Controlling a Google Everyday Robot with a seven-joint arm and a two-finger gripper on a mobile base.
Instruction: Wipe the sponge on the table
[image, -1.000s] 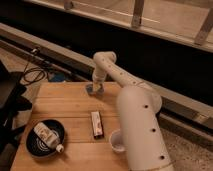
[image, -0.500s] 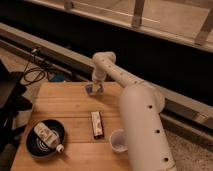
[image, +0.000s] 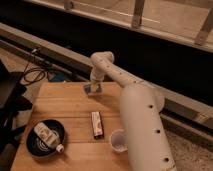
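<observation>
The small blue sponge (image: 93, 90) lies on the light-brown plank table (image: 65, 107), near the middle of its far edge. My gripper (image: 94, 85) comes down from the white arm directly over the sponge and sits right on top of it, hiding part of it. Blue shows on both sides of the gripper. The thick white arm link crosses the right side of the table in the foreground.
A long flat brown-and-white bar (image: 97, 124) lies mid-table. A clear cup (image: 118, 140) stands near the front right beside the arm. A black round plate (image: 45, 139) holding a small bottle sits front left. Cables and dark gear lie on the floor to the left.
The gripper stays over the sponge at the far edge, shifting only slightly. Nothing else on the table has moved.
</observation>
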